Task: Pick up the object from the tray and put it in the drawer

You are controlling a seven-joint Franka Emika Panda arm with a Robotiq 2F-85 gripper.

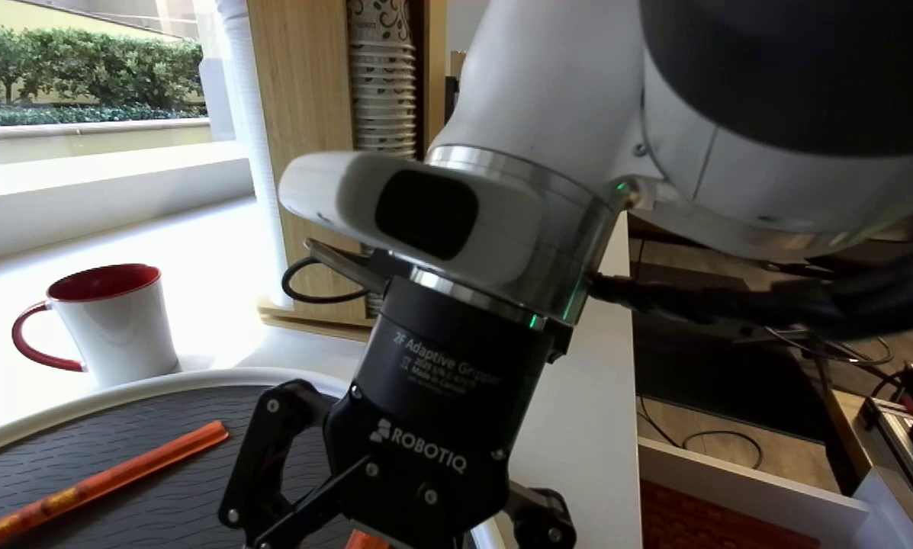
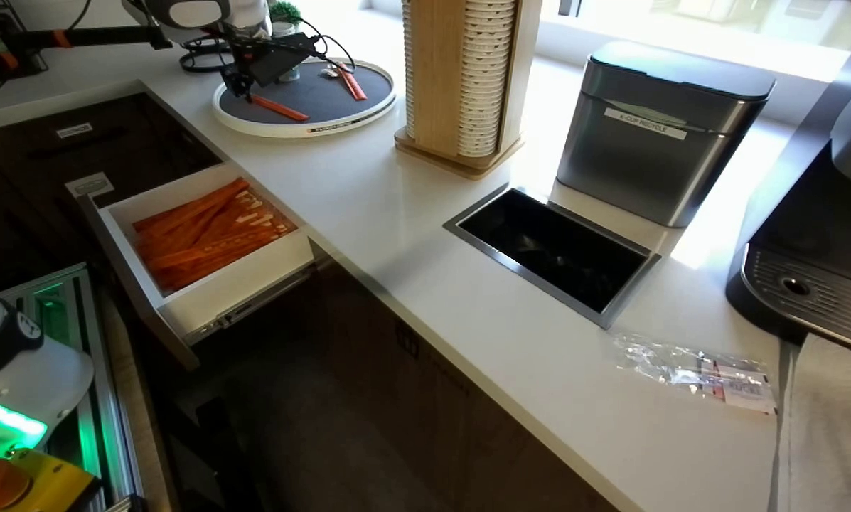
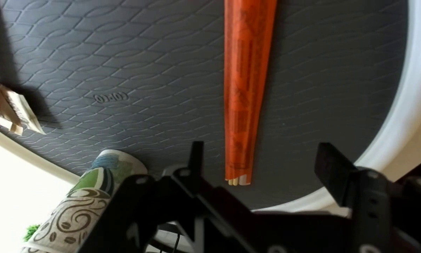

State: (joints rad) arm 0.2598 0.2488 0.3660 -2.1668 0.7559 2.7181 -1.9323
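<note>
The object is an orange paper packet of chopsticks point(image 3: 245, 91) lying flat on the round dark grey tray point(image 3: 143, 70) with a pale rim. In an exterior view the packet point(image 2: 279, 107) lies beside the gripper; in an exterior view only a stubby orange end of it point(image 1: 366, 540) shows under the gripper. My gripper point(image 3: 263, 158) is open and empty, above the tray. In the wrist view the packet's end lies between the fingers, nearer the left one. The drawer point(image 2: 237, 284) is pulled out, pale-sided, and holds several orange packets. Its side also shows in an exterior view point(image 1: 776, 476).
A second long orange packet point(image 1: 98, 482) lies on the tray, with small paper packets point(image 3: 18, 105) near it. A white mug with red inside point(image 1: 117, 328) stands behind the tray. A wooden cup holder point(image 2: 436, 78), metal bin point(image 2: 653, 135) and sunken black bin point(image 2: 553, 249) stand along the counter.
</note>
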